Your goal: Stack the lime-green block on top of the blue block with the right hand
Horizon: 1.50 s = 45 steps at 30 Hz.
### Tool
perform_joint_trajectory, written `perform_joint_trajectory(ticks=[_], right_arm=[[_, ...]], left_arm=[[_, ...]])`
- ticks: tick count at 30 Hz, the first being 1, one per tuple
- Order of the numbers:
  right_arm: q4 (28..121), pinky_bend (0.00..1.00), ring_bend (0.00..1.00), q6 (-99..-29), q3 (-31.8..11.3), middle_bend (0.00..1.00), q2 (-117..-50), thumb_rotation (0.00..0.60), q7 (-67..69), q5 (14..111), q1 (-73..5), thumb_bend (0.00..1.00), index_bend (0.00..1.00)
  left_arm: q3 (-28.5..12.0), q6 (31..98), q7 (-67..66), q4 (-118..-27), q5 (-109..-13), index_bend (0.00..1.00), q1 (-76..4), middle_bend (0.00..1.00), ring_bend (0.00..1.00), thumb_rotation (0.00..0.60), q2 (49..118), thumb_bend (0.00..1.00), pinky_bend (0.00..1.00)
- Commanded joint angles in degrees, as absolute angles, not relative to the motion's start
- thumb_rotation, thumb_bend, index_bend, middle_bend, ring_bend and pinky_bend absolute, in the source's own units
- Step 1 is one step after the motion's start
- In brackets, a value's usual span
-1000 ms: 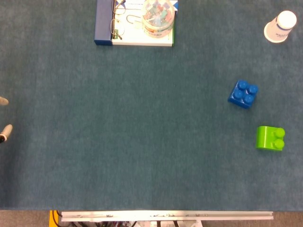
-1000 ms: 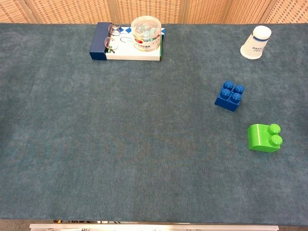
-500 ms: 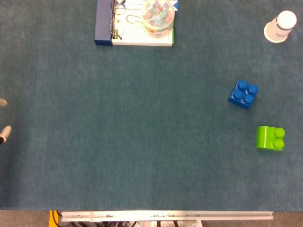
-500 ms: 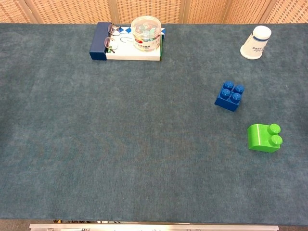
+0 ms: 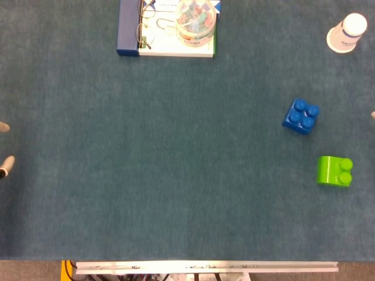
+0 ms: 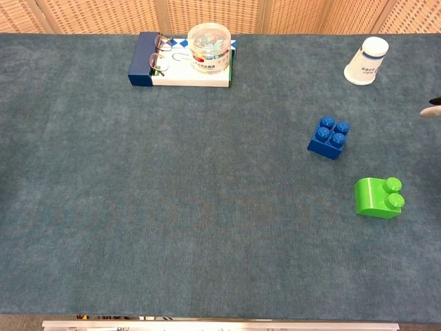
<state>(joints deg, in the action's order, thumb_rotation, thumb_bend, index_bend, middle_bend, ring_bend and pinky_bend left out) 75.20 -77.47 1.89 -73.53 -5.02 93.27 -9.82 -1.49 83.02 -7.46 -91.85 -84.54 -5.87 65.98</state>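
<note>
We see our right hand point(image 6: 434, 107) only as a fingertip at the frame edge; its pose is unreadable. The lime-green block point(image 6: 377, 196) lies untouched near the blue block point(image 6: 329, 136), awaiting pickup

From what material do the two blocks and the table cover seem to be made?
Lime-green block: likely moulded plastic, smooth, with a soft sheen on its rounded studs. Blue block: the same kind of plastic, glossy studs. Table cover: apparently felt or short-pile fabric, matte teal with a mottled, fuzzy texture.
</note>
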Motion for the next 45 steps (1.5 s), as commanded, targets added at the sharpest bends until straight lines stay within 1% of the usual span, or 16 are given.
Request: perform_joint_trajectory(ticks=[1,20,31,34,37,41,45], right_arm=[[75.1,0.21,0.04,-76.9,2.2,0.11,-74.0,0.600,-5.4,93.6,-10.1,0.00,0.21],[74.6,0.21,0.03,-72.6,4.1,0.11,-76.9,0.600,-7.8,94.6,-12.3,0.00,0.21],[75.5,0.21,0.03,-72.6,5.2,0.11,-77.4,0.600,-8.3,95.6,-12.6,0.00,0.21],[77.4,0.21,0.03,-73.4,5.6,0.11,-76.5,0.600,-8.7,95.5,-11.9,0.00,0.21],[81.2,0.21,0.02,-73.7,6.1,0.11,-74.7,0.600,-9.2,94.2,-10.8,0.00,0.21],[87.5,0.19,0.01,-73.2,6.4,0.10,-71.8,0.600,-10.0,91.3,-9.5,0.00,0.21],[92.0,0.18,0.00,-72.3,6.4,0.09,-70.1,0.600,-11.0,88.3,-8.6,0.00,0.21]], left_arm=[[-1.5,83.1,-7.3,-91.9,-84.6,0.36,-5.8,0.36,0.27,0.600,65.9,0.20,0.40],[-1.4,83.2,-6.6,-92.3,-84.7,0.36,-5.7,0.36,0.27,0.600,65.5,0.20,0.40],[-1.5,83.4,-5.8,-92.6,-84.9,0.36,-5.6,0.36,0.27,0.600,65.1,0.20,0.40],[-1.4,83.3,-5.5,-92.6,-84.9,0.36,-5.6,0.36,0.27,0.600,65.0,0.20,0.40],[-1.4,83.4,-5.5,-92.6,-84.9,0.36,-5.6,0.36,0.27,0.600,64.9,0.20,0.40],[-1.3,83.5,-5.7,-92.8,-85.2,0.36,-5.5,0.36,0.27,0.600,64.8,0.20,0.40],[-1.2,83.8,-5.9,-93.0,-85.5,0.36,-5.4,0.36,0.27,0.600,64.8,0.20,0.40]])
